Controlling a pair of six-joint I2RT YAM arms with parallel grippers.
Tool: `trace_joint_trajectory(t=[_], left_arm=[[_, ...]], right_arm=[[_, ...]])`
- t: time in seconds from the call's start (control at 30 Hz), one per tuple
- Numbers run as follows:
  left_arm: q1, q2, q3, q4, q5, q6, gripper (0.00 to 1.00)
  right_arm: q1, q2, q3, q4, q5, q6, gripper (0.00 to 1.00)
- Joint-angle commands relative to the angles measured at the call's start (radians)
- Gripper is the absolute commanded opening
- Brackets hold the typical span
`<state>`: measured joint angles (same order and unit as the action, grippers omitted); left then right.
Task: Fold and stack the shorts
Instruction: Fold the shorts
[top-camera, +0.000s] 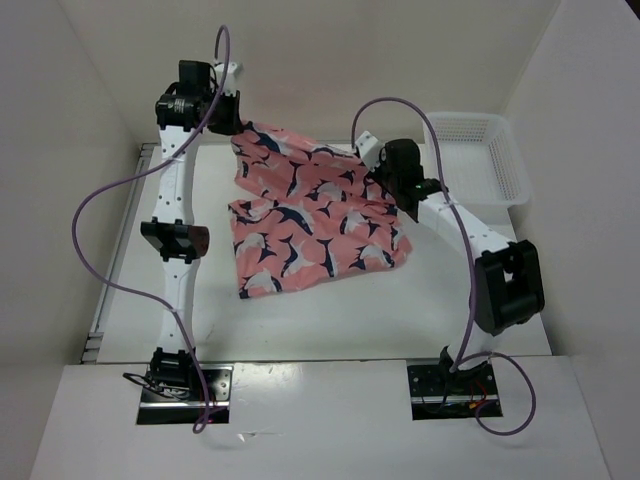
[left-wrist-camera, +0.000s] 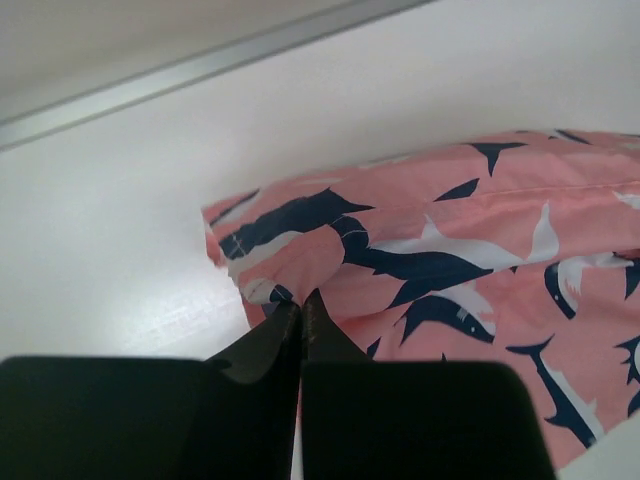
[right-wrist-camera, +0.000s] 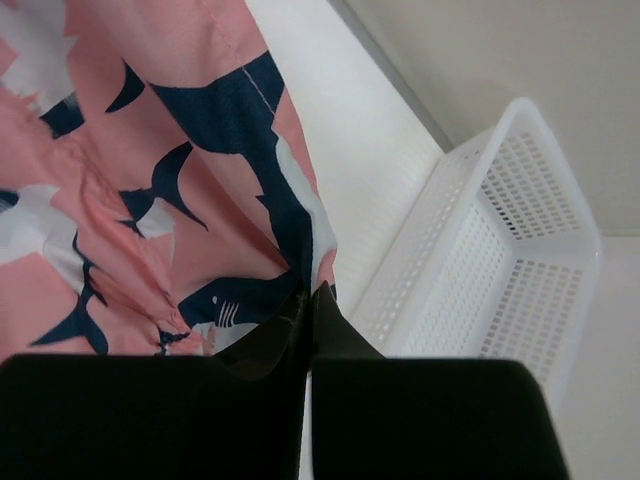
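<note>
Nearest, at black left end effector, gripped one far corner of soft coral-pink shark-printed fabric shorts; at right end effector, gripped the other. Lay stretched left-to-right between them, sagging onto white tabletop.

On my feed I see a white table boxed in by plain white walls: a left wall beside it, a back wall past its far edge, and a right wall. A grey metal rail runs along the table's left edge. The light on the table is soft and even.
</note>
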<state>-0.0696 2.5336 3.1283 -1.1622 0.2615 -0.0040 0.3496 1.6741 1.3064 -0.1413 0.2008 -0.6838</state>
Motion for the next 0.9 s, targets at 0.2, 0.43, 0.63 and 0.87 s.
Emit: trace_joint_trajectory(t=[0.2, 0.43, 0.63, 0.87], left_arm=[[-0.028, -0.177, -0.224, -0.139, 0.047, 0.004, 0.0], [-0.078, -0.372, -0.378, -0.11, 0.168, 0.004, 0.0], [-0.09, -0.651, -0.87, 0.094, 0.269, 0.004, 0.0], [-0.121, -1.171, -1.786, 0.655, 0.02, 0.004, 0.0]], right_arm=[[-0.009, -0.185, -0.139, -0.245, -0.166, -0.124, 0.0], [-0.009, -0.221, -0.219, -0.235, -0.198, -0.125, 0.0], [-0.009, -0.231, -0.228, -0.234, -0.198, -0.115, 0.0], [-0.009, -0.24, -0.2, -0.405, -0.271, -0.232, 0.0]])
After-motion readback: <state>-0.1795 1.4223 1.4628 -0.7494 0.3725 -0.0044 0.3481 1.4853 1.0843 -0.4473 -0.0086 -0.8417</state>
